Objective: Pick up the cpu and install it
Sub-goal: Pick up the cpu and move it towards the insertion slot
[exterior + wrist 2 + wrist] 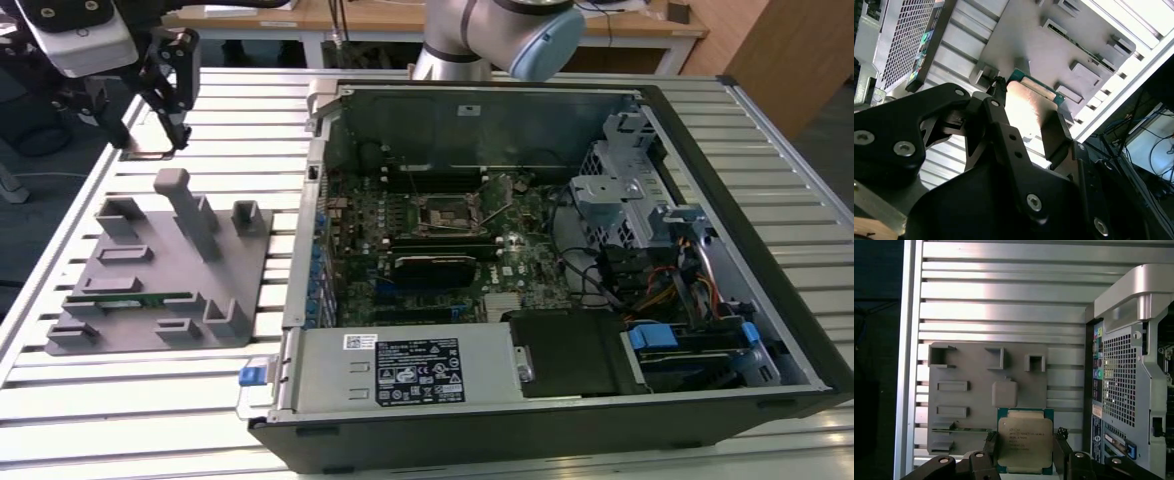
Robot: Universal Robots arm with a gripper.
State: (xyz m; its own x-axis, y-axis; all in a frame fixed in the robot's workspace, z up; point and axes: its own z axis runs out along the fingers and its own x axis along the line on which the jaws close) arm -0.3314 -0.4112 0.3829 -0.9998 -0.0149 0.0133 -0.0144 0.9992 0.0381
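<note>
The cpu is a square silver-topped chip with a green rim, and my gripper is shut on it, a black finger on each of two opposite edges. In the second wrist view the cpu sits between the two fingers of the gripper, well above the grey tray. In the exterior view the gripper hangs over the far corner of the table at the exterior view's left, beyond the tray. The motherboard socket lies open-faced inside the computer case.
The grey plastic tray has upright blocks, and a green memory stick lies in one of its slots. The open case fills the middle and the exterior view's right of the slatted metal table. Its perforated rear panel stands beside the tray.
</note>
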